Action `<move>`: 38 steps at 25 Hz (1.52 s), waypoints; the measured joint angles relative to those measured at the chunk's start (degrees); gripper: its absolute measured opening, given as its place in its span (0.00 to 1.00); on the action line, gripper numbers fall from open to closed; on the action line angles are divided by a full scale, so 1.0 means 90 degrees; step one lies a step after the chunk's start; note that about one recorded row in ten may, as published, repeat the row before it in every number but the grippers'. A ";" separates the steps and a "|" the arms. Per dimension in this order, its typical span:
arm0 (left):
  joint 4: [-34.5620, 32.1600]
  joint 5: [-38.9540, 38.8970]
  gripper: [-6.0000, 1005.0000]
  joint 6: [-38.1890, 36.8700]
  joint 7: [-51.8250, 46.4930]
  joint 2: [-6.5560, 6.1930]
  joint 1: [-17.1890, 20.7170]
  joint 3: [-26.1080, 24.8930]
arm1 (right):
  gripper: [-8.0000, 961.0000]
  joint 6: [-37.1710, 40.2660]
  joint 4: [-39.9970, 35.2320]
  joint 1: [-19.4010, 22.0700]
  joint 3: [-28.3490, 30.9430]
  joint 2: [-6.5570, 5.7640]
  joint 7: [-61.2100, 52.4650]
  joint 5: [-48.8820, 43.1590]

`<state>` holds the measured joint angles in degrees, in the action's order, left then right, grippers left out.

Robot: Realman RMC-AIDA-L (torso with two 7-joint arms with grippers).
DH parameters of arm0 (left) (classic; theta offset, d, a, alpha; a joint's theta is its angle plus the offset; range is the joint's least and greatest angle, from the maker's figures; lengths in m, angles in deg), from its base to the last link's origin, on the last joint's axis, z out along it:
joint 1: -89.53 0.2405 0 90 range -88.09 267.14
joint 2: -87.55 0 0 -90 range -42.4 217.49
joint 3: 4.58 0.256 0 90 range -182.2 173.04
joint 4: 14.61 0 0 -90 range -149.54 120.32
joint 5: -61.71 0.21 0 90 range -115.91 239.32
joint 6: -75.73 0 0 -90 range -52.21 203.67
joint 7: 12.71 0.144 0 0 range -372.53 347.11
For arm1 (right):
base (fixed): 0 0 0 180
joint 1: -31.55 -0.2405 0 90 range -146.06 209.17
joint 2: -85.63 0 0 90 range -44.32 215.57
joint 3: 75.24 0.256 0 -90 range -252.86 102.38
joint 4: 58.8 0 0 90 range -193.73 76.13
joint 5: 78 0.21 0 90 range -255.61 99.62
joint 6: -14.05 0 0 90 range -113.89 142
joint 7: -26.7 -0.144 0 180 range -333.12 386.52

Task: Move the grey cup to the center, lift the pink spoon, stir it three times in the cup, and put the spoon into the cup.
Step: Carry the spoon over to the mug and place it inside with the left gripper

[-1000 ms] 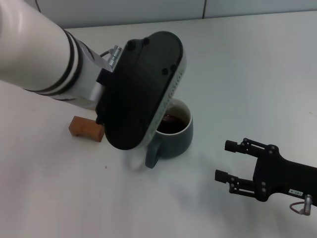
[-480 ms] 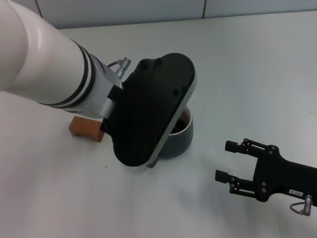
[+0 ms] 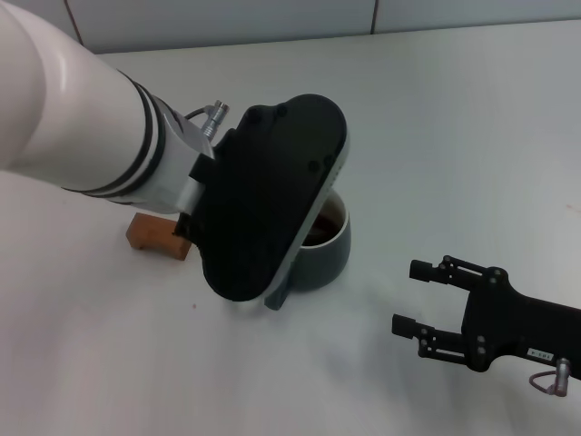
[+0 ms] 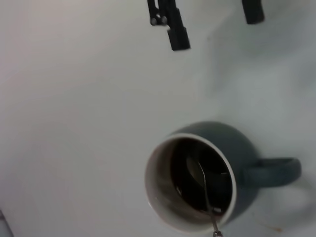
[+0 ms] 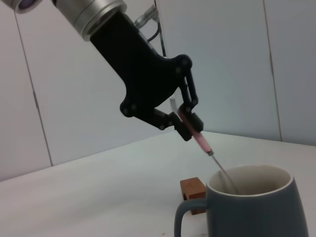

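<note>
Left arm (image 3: 263,204) hides grey cup (image 3: 329,259) – orange block (image 3: 156,234) beside

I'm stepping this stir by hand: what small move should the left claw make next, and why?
Probably keep circling the tip in small sweeps. The left claw is shut on the pink spoon, held tilted with its bowl already inside the grey cup, so release would be premature unless three stirs are done. The right claw sits open beside the cup.

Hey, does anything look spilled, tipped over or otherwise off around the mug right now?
Nothing stands out. The grey cup stands upright, no spill visible, and the left gripper holds the pink spoon slanted into it. The right gripper waits open nearby.
</note>
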<state>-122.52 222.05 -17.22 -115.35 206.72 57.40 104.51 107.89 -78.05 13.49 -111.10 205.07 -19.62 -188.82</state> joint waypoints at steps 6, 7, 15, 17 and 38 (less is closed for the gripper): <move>0.0004 -0.0141 0.12 0.0297 0.0022 0.0000 0.0009 0.0158 | 0.81 -0.0012 0.0000 -0.0005 -0.0002 0.0000 0.0000 0.0000; 0.0004 -0.0141 0.12 0.0297 0.0022 0.0000 0.0009 0.0158 | 0.81 -0.0012 0.0000 -0.0005 -0.0002 0.0000 0.0000 0.0000; -0.0097 -0.0319 0.12 0.0244 -0.0004 0.0000 0.0029 0.0304 | 0.81 -0.0017 0.0000 -0.0006 0.0000 0.0000 0.0000 0.0000; -0.0097 -0.0319 0.12 0.0244 -0.0004 0.0000 0.0029 0.0304 | 0.81 -0.0018 0.0000 -0.0011 0.0000 0.0000 0.0000 0.0000; -0.0140 -0.0426 0.12 0.0407 0.0001 -0.0002 0.0051 0.0290 | 0.81 -0.0020 0.0000 -0.0015 -0.0019 0.0000 0.0000 -0.0001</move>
<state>-123.77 218.21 -13.56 -115.33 206.71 57.86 107.12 107.71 -78.05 13.36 -111.27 205.07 -19.62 -188.83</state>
